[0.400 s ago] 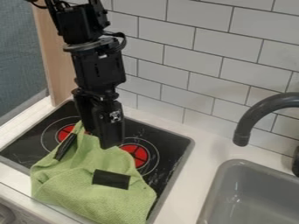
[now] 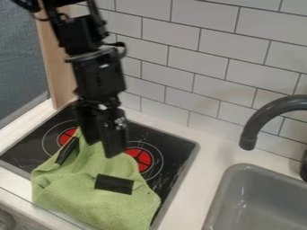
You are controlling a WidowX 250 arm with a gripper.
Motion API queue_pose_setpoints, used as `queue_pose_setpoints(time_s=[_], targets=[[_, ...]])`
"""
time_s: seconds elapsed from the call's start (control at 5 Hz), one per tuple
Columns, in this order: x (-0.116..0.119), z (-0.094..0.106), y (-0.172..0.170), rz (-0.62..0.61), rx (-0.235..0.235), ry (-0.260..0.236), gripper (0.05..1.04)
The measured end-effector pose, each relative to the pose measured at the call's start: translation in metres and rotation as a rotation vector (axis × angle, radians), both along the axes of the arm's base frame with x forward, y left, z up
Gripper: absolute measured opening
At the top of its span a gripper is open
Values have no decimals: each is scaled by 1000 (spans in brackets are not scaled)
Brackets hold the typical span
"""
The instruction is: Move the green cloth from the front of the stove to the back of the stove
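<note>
So, the black gripper is hanging over the upper part of the green cloth; I can't tell if it's open or closed, or touching. The cloth is lying rumpled across the cooktop's front edge, with two black strips showing on it. The grey sink is sitting off to the right, under the faucet.

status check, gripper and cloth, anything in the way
Gripper over upper end of green cloth, contact unclear. Cloth rumpled on stove, black strip on top. Faucet off right, clear of gripper.
</note>
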State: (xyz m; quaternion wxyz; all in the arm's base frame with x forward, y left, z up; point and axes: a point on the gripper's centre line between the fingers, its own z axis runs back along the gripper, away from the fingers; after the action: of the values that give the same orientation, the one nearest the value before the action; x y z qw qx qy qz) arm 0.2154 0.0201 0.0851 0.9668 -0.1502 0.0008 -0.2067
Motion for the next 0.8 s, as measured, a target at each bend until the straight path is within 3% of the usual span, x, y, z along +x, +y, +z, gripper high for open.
queue_pose_setpoints(time_s=[0.2,0.4,0.6,0.8], targets=[[10,-6,13,125,72,-7,999],[24,-21,34,357,212,-33,999],[26,-45,47,523,289,12,999],[20,-71,52,592,348,105,999]])
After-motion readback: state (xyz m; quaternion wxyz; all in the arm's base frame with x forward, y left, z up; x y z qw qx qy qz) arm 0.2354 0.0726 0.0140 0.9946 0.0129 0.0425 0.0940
